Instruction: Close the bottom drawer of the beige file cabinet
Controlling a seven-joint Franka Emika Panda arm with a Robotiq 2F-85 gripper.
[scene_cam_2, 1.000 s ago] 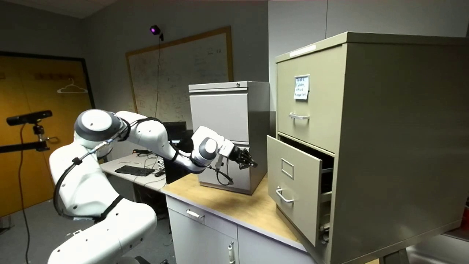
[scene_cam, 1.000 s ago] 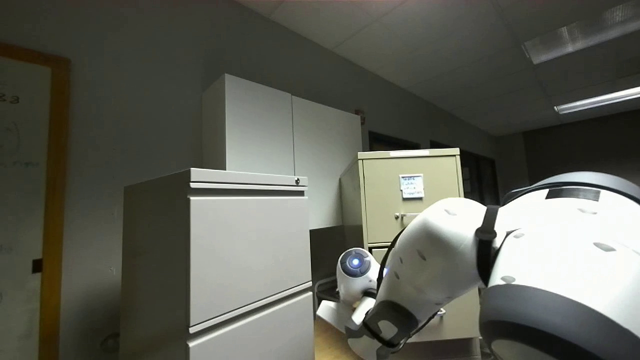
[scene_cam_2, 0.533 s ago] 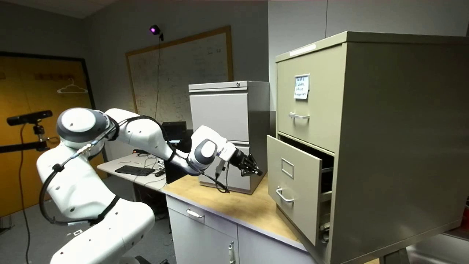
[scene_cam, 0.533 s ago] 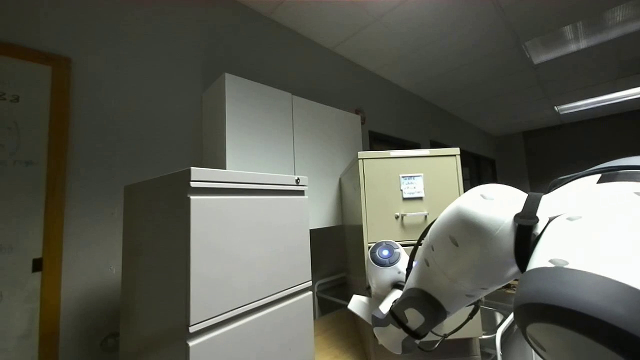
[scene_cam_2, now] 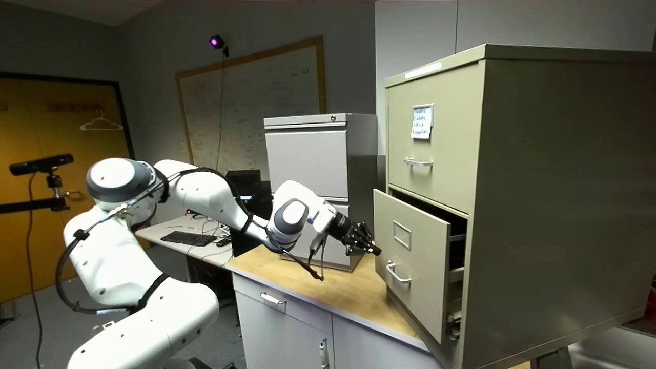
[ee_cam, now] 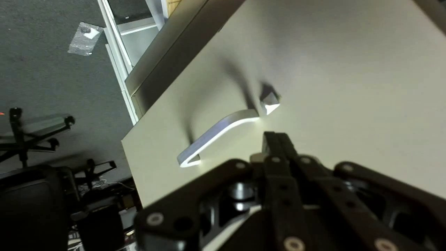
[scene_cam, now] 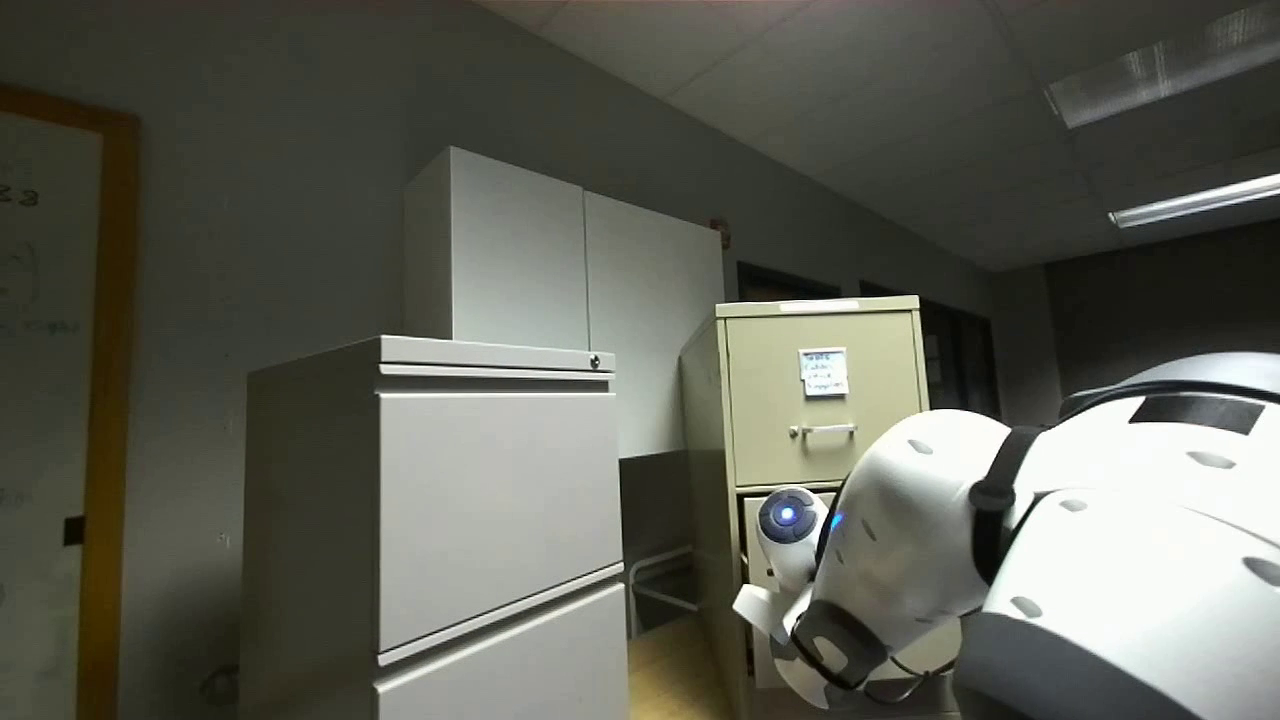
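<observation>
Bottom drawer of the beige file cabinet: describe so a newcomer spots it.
In both exterior views, the beige file cabinet stands right of the pale-grey file cabinet. Its bottom drawer lies below the paper-labelled top drawer. Unlike that closed drawer, it juts out, partly open.

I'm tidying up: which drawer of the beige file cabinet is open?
The bottom drawer: it juts out, while the paper-labelled top drawer sits flush.

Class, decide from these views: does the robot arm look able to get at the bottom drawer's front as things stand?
Probably yes: in the wrist view, the closed pincer faces the open bottom drawer, with nothing visible in between.
</observation>
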